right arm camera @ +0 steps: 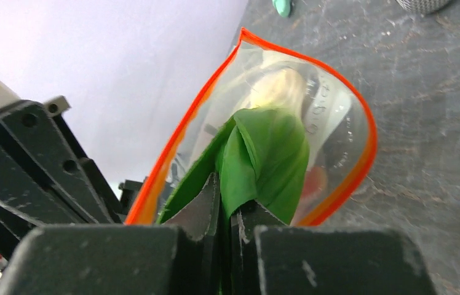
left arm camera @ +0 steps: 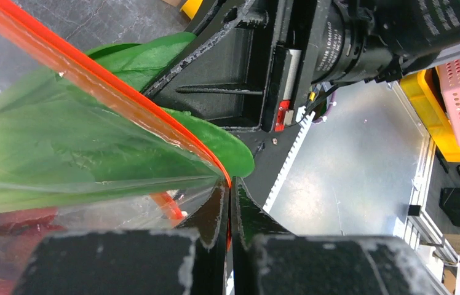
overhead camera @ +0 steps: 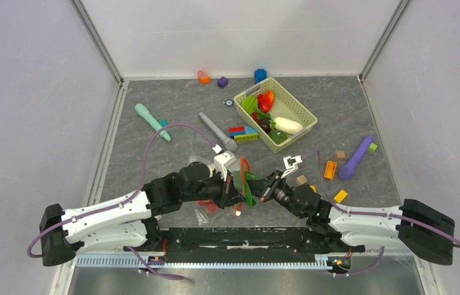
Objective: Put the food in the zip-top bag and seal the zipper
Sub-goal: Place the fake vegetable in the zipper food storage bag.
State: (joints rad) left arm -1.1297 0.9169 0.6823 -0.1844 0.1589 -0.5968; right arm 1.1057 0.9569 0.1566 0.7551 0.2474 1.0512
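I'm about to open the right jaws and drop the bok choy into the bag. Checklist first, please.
1. Left gripper, jaws shut on the zipper: ok.
2. Bag mouth held open: ok.
3. Right gripper, jaws shut on the bok choy leaf: ok.
4. Bok choy fully inside: not ok, the leaf end sticks out over the zipper.
5. Slider position: cannot tell.
6. Basket emptied: not ok, the radish and other pieces lie in it.
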